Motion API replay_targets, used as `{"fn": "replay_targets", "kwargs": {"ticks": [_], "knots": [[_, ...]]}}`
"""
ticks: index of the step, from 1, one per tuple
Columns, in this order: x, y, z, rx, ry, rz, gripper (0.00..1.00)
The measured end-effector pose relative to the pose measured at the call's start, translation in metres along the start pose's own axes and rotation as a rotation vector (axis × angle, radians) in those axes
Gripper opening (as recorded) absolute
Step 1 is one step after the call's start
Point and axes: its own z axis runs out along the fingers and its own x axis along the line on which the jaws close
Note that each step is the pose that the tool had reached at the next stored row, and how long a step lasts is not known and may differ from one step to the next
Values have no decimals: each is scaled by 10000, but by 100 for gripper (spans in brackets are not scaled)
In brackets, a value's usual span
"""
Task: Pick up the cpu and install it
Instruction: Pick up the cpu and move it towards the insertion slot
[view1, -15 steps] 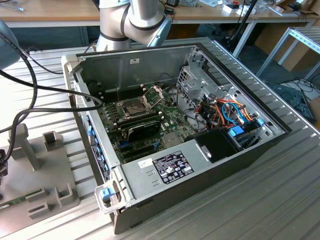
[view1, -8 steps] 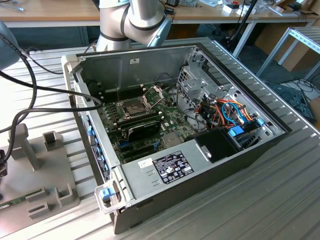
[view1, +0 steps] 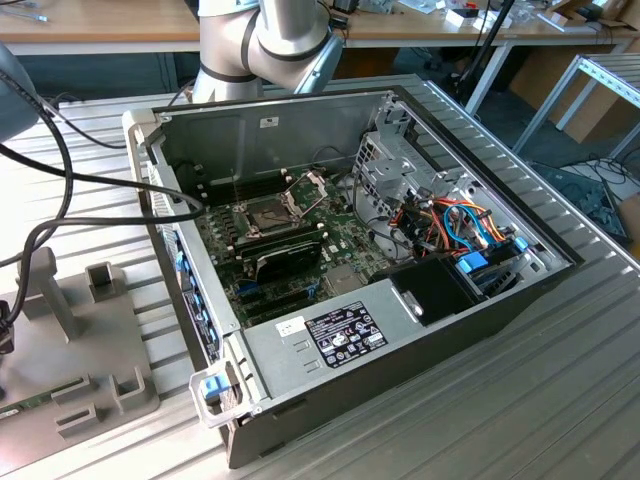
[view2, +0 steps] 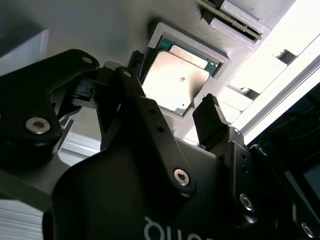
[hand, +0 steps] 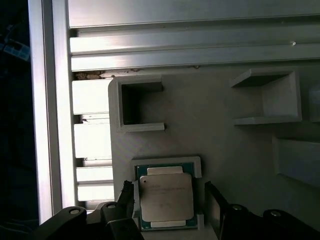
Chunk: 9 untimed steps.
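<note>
Gripper: the gripper (hand: 169, 190) hung right over the cpu with its jaws wide and held nothing; 1 of its 2 fingers (hand: 214, 202) stood on each side of the chip.
Contact: in both wrist views a narrow gap showed between the fingers and the chip's edges, so I judged them not touching.
Cpu: the cpu (hand: 165, 197) lay flat, silver top up, in a shallow pocket of a grey holder (hand: 215, 145) on the ribbed table (view1: 520, 400), and not in the machine.
Holder in the wide picture: it sat at the exterior view's left, just beside the computer case (view1: 300, 140).
Socket: the socket (view1: 266, 214) sat bare on the board inside the case, with its metal frame (view1: 310, 186) swung up behind it.
Stage: my judgement was the pick-up, before the grasp.
Risk 1: a finger could have landed on the pocket's rim rather than past it, because the rim hugged the chip closely.
Risk 2: an off-centre squeeze could have tilted the thin chip and jammed it in the pocket.
Risk 3: a chip gripped crooked would have met the socket askew.
</note>
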Motion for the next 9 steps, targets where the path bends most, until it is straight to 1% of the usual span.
{"fn": "replay_targets", "kwargs": {"ticks": [5, 9], "knots": [[-1, -2, 40, 5, 9, -21, 68], [-2, -2, 44, 5, 9, -30, 68]]}}
